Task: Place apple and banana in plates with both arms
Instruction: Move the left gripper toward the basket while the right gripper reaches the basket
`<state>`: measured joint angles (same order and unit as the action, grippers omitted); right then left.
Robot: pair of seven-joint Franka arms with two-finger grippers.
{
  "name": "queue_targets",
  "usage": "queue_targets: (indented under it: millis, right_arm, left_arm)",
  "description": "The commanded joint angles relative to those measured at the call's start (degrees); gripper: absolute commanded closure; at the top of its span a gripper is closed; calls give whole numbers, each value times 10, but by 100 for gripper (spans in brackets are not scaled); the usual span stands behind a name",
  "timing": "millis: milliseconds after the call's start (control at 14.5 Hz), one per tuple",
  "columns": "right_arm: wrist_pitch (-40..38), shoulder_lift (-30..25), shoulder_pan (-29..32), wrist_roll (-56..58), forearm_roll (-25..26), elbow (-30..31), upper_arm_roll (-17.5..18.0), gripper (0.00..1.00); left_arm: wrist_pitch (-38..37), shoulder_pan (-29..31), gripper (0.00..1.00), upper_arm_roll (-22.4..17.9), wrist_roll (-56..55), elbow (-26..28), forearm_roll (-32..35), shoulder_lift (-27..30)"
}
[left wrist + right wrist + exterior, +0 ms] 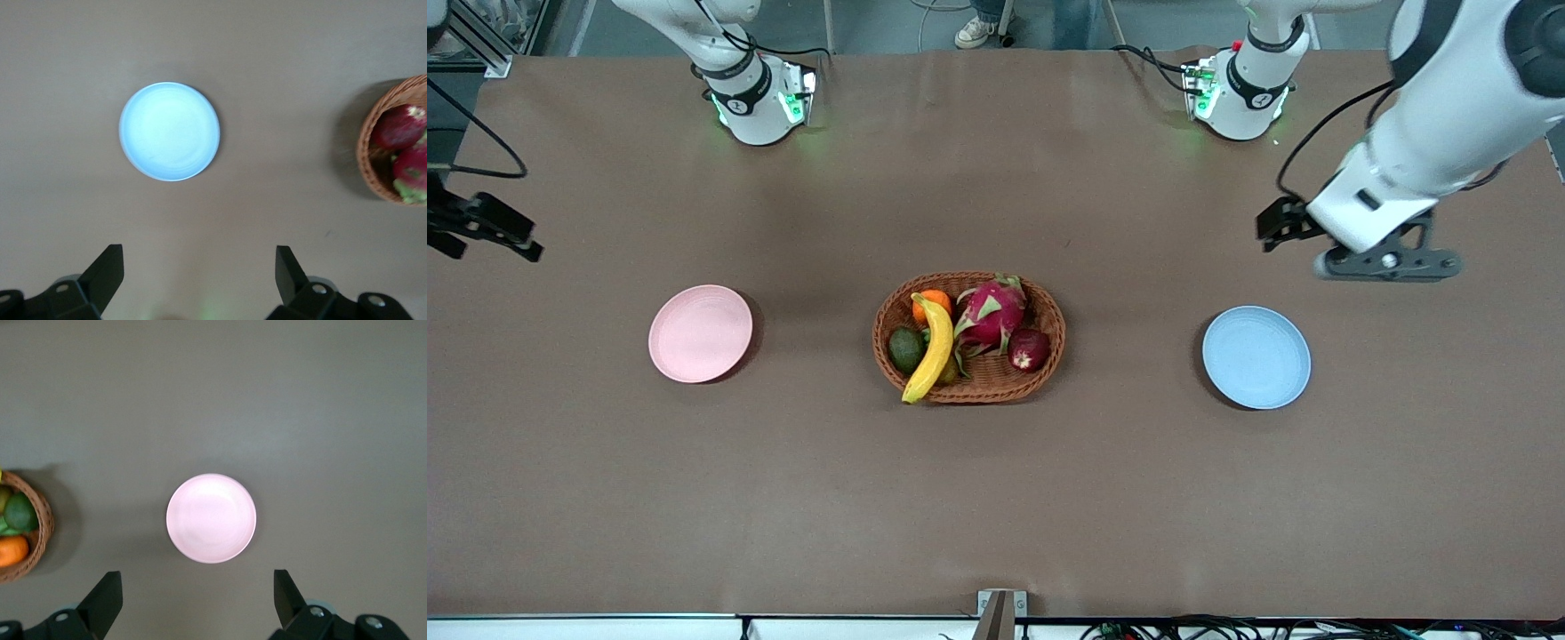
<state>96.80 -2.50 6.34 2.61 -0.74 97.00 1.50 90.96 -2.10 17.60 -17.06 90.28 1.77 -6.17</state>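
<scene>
While apple and banana are sitting in the mid-counter basket, both plates empty, left gripper and right gripper are hovering at opposite counter ends, jaws spread, nothing held; reaching for fruit is coming next.

From high across the tabletop we face the bases. Each wrist camera looks straight down from well up; both share the basket with our front view.

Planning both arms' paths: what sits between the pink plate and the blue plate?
The wicker basket of fruit, midway between pink plate and blue plate; front view.
</scene>
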Motion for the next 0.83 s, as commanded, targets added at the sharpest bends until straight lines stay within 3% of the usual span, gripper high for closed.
queue_targets:
  millis: [0,276,414,759]
  right_arm:
    - [-15,38,-14,3,12,-16,3,0]
    - [-14,93,-69,-5,4,-15,3,0]
    - [7,122,-111,-7,-30,-16,4,0]
    - [81,194,-210,-56,-73,-12,4,0]
  left_arm:
    - [40,-42,0,13,-97,-15,-7,-61]
    - [122,-128,0,13,-280,-13,-6,-141]
    - [163,-170,0,13,-361,-14,-5,-178]
    - [264,-199,0,13,-455,-14,-5,-250]
